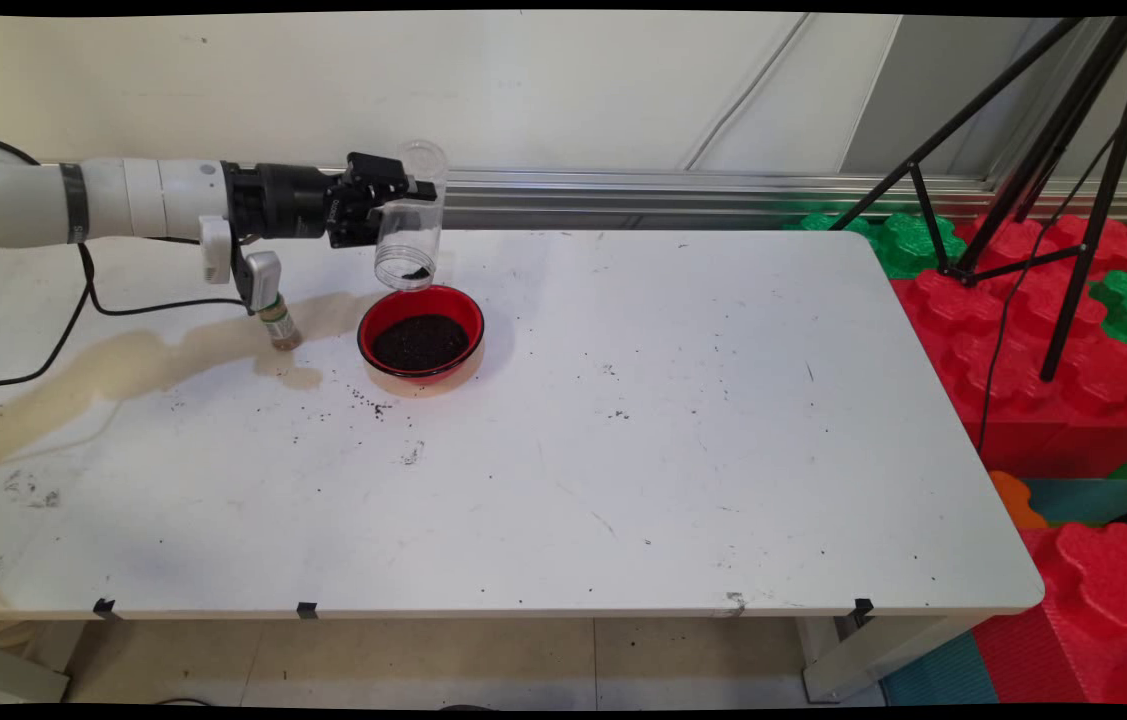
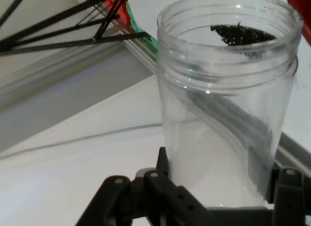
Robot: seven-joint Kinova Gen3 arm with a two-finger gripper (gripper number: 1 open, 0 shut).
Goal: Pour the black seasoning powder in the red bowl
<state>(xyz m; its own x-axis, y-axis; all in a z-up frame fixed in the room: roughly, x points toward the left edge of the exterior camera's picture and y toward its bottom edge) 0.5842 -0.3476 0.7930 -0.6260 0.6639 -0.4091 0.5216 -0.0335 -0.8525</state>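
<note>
My gripper (image 1: 401, 196) is shut on a clear plastic jar (image 1: 409, 215), held upside down with its mouth pointing down just above a red bowl (image 1: 420, 333). The bowl holds a heap of dark grains. A small clump of the same grains clings inside the jar near its mouth (image 2: 239, 34). In the hand view the jar (image 2: 221, 114) fills the middle, clamped between the black fingers (image 2: 165, 170) at the bottom. A sliver of the red bowl (image 2: 302, 9) shows at the top right corner. Dark grains lie scattered on the table (image 1: 373, 405) in front of the bowl.
A small brownish bottle (image 1: 278, 325) stands left of the bowl, under the wrist. My arm's tan shadow (image 1: 123, 365) spreads across the table's left part. A black tripod (image 1: 1043, 150) and red and green foam blocks (image 1: 1023, 330) stand beyond the right edge.
</note>
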